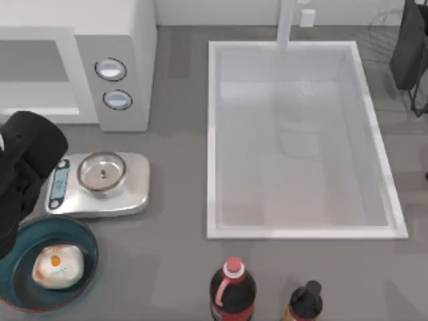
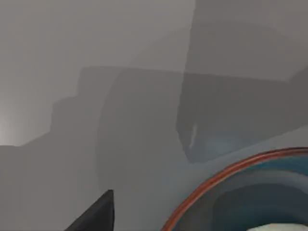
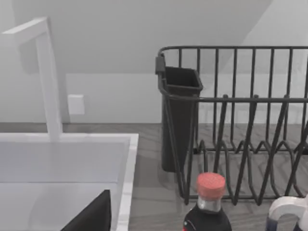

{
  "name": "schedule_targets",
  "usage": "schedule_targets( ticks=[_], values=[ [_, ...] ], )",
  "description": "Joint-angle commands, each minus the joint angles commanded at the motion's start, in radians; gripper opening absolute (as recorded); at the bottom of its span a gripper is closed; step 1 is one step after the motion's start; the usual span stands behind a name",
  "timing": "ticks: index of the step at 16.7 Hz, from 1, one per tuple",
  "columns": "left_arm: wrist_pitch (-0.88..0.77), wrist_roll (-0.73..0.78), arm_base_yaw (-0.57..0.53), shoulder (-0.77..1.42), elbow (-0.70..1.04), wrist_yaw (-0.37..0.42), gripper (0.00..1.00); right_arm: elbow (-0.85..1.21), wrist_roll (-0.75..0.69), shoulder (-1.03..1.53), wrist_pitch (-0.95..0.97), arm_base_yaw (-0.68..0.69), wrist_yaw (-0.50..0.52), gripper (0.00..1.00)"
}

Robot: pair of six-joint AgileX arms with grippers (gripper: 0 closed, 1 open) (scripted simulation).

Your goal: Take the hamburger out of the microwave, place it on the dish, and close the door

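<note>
Top view puts the hamburger on the dish, lower left; I can't tell my left gripper's state. Next, I'd close the microwave door.

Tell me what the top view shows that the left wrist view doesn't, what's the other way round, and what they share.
Top view alone: the microwave at the back left, the kitchen scale carrying a steel bowl, the sink, two bottles at the front edge, and the left arm over the table's left side. Left wrist view alone: a dark finger of the left gripper, seen close against the grey tabletop. Shared: the blue dish with its reddish rim, and the hamburger resting in it.
</note>
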Motion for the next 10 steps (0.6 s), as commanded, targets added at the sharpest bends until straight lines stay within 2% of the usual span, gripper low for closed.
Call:
schedule_targets(
  ticks=[6, 10],
  values=[
    [0.417, 0.833, 0.164, -0.616, -0.320, 0.202, 1.00, 0.000, 0.000, 0.000, 0.000, 0.000, 0.000, 1.00],
    [0.698, 1.302, 0.257, -0.974, -0.530, 0.306, 1.00, 0.000, 0.000, 0.000, 0.000, 0.000, 0.000, 1.00]
  ],
)
